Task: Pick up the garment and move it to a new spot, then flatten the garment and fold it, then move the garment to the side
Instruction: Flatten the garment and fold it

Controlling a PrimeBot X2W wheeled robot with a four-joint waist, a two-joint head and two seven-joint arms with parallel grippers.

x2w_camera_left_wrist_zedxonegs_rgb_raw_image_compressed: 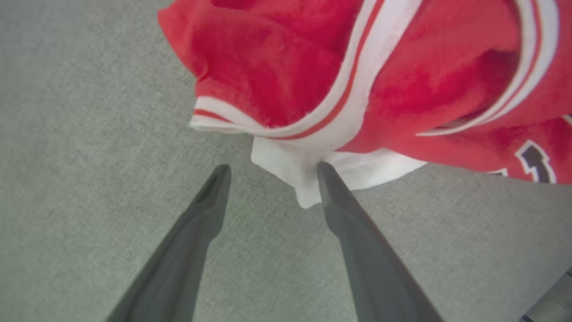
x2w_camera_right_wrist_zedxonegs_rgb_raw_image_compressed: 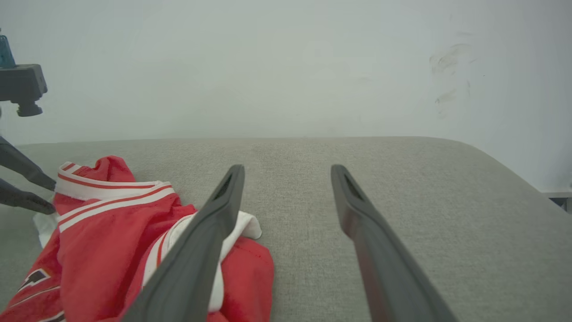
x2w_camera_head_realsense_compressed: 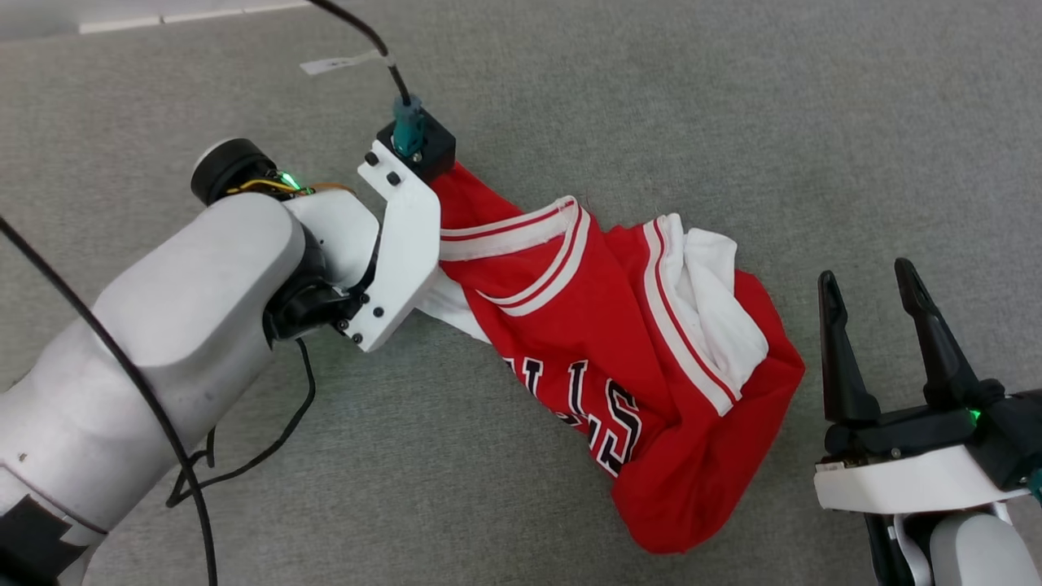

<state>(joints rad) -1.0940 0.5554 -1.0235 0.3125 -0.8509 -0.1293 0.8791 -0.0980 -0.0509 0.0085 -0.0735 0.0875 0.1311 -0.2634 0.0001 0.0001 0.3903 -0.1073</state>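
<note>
The garment (x2w_camera_head_realsense_compressed: 619, 342), a red jersey with white-and-red striped trim and black lettering, lies crumpled on the grey surface. My left arm's white wrist bracket (x2w_camera_head_realsense_compressed: 403, 244) hangs over its left end and hides the fingers in the head view. In the left wrist view my left gripper (x2w_camera_left_wrist_zedxonegs_rgb_raw_image_compressed: 272, 166) is open, low over the garment (x2w_camera_left_wrist_zedxonegs_rgb_raw_image_compressed: 290, 67), with one fingertip (x2w_camera_left_wrist_zedxonegs_rgb_raw_image_compressed: 324, 172) at the edge of the white lining and nothing gripped. My right gripper (x2w_camera_head_realsense_compressed: 865, 271) stands open just right of the garment, apart from it. In the right wrist view the right gripper (x2w_camera_right_wrist_zedxonegs_rgb_raw_image_compressed: 288, 167) is open, with the garment (x2w_camera_right_wrist_zedxonegs_rgb_raw_image_compressed: 103, 232) at lower left.
The grey fabric surface (x2w_camera_head_realsense_compressed: 733, 122) stretches bare beyond and right of the jersey. Its far edge meets a white wall (x2w_camera_right_wrist_zedxonegs_rgb_raw_image_compressed: 286, 67), and it rounds off at the right (x2w_camera_right_wrist_zedxonegs_rgb_raw_image_compressed: 491, 161). A black cable (x2w_camera_head_realsense_compressed: 244, 456) hangs by my left arm.
</note>
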